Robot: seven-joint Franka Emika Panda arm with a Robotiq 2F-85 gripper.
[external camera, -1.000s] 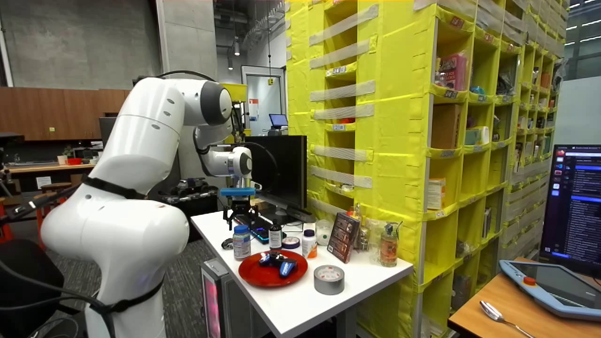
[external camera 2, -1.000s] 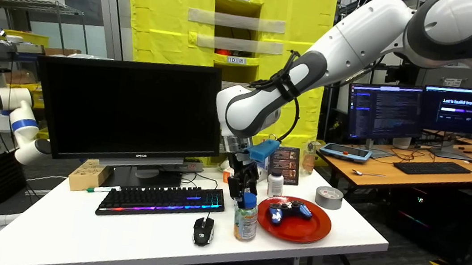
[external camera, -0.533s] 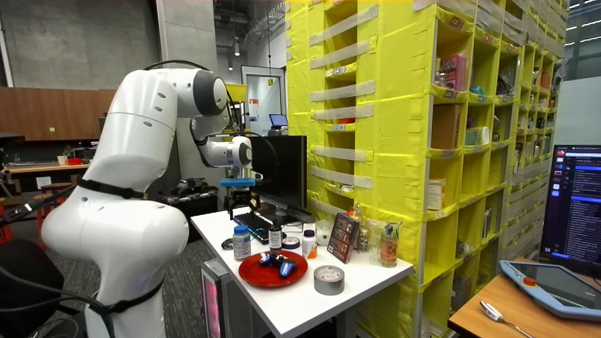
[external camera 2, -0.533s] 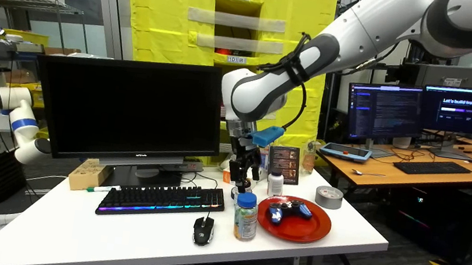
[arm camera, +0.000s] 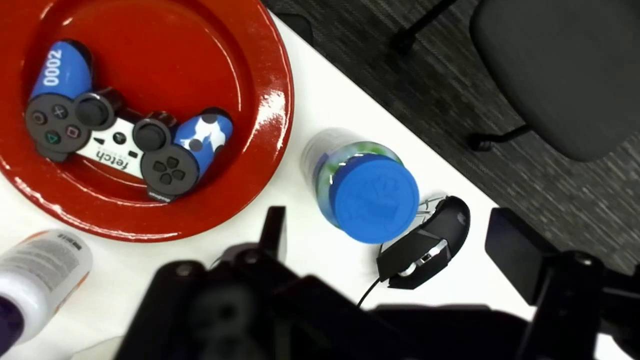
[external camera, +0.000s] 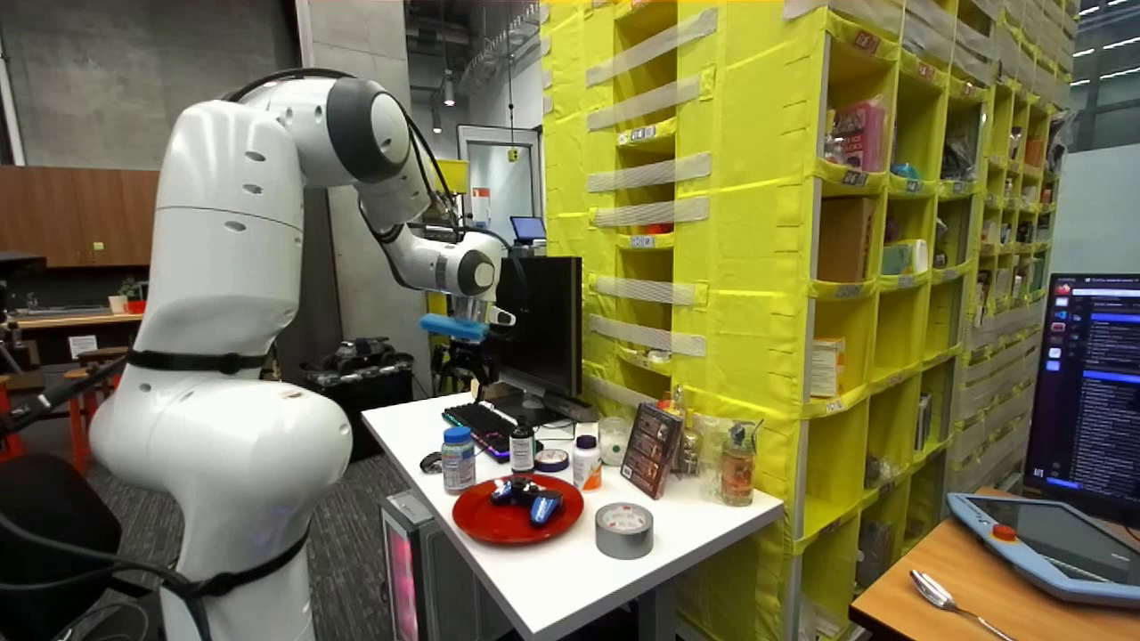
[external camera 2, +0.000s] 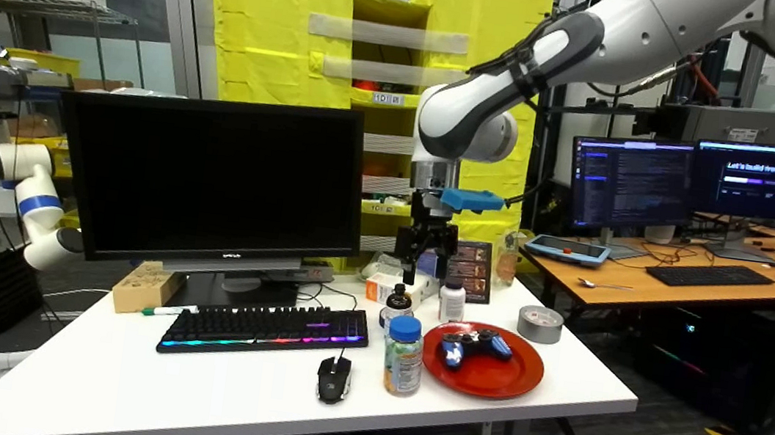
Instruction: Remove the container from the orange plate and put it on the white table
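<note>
We take the blue-lidded jar [external camera 2: 403, 364] to be the container; it stands upright on the white bench [external camera 2: 116, 376], just beside the red-orange plate [arm camera: 165, 55], where a game controller [arm camera: 117, 142] lies. Our fingers [arm camera: 520, 255] are spread wide, hold nothing, and hang higher than the jar, apart from it.

We judge the transfer done, so the risk sits in the retreat. If we dip or swing low, a finger could clip the blue lid [arm camera: 377, 200]; the jar stands near the bench's edge, and a push that way could send it to the floor [arm camera: 430, 105]. A nudge toward the plate would jam it against the rim. The dark bottle [external camera: 523, 448] near the jar looks narrow enough to topple if we brush it.

Against the frame from a second ago, the fingers are higher and no longer overlap the lid in an exterior view; the dark bottle shows there now, and the blue block [external camera 2: 473, 200] above the fingers is turned. Jar, plate and controller keep their places.
</note>
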